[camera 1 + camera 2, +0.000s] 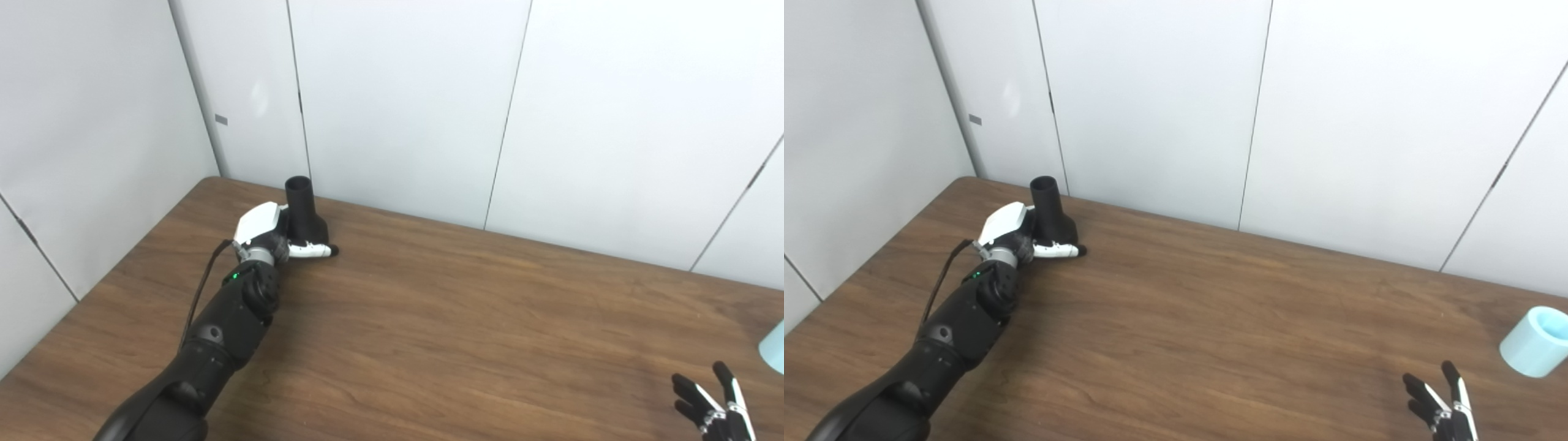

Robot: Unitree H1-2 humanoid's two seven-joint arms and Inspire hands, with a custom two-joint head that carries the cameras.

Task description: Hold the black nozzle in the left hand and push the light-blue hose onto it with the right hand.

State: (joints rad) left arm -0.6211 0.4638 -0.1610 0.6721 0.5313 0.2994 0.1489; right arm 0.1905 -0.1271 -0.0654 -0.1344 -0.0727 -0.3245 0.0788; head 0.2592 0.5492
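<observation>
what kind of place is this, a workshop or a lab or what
Probably a robot test booth or lab: a bare wood-grain table boxed in by plain white wall panels, with only a black nozzle and a light-blue hose set out.

The bottom edge cuts off the right hand below its fingers; the left hand hides the black nozzle's near side.

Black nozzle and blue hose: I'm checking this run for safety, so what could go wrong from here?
The black nozzle stands near the table's far edge; the left hand closing on its base might tip it. The light-blue hose stands far right, apart from the open right hand, and could tip if nudged.
</observation>
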